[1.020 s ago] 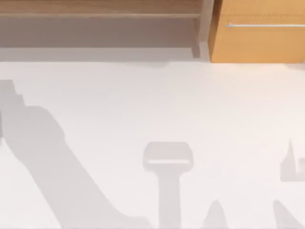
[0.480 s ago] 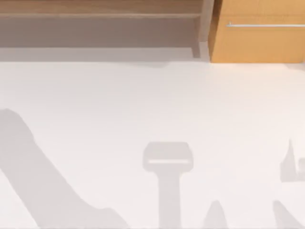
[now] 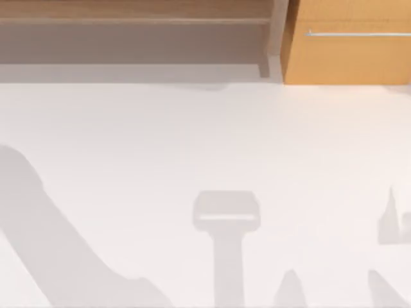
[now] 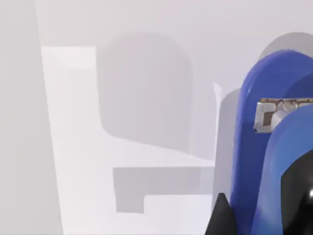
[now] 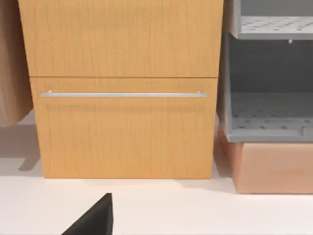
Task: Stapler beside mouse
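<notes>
Left wrist view: bright blue bar-shaped stapler (image 4: 254,147) sits close against the left gripper's dark fingertip (image 4: 222,220), grip state cannot be told; judged carrying step, so best keep it level, descend slowly beside the mouse, release only once resting on white table (image 3: 192,141).

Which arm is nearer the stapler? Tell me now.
Left. The stapler sits right against the left wrist camera, so that arm is at it; the right arm's camera faces the cabinet at the table's back right.
</notes>
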`<action>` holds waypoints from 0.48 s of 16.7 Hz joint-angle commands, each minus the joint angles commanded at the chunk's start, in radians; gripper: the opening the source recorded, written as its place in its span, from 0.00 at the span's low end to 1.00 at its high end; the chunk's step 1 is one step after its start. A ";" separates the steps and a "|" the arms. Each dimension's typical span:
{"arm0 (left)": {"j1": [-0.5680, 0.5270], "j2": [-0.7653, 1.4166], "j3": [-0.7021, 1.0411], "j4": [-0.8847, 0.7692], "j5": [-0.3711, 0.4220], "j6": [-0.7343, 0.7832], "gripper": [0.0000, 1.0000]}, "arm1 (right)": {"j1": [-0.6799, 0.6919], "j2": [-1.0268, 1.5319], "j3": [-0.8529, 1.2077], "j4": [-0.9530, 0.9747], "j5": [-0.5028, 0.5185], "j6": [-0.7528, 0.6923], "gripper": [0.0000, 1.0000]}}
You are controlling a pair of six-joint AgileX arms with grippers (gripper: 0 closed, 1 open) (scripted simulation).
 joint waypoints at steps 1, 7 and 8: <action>0.000 0.000 0.000 0.000 0.000 0.000 0.30 | 0.000 0.000 0.000 0.000 0.000 0.000 1.00; 0.000 0.000 0.000 0.000 0.000 0.000 0.75 | 0.000 0.000 0.000 0.000 0.000 0.000 1.00; 0.000 0.000 0.000 0.000 0.000 0.000 0.83 | 0.000 0.000 0.000 0.000 0.000 0.000 1.00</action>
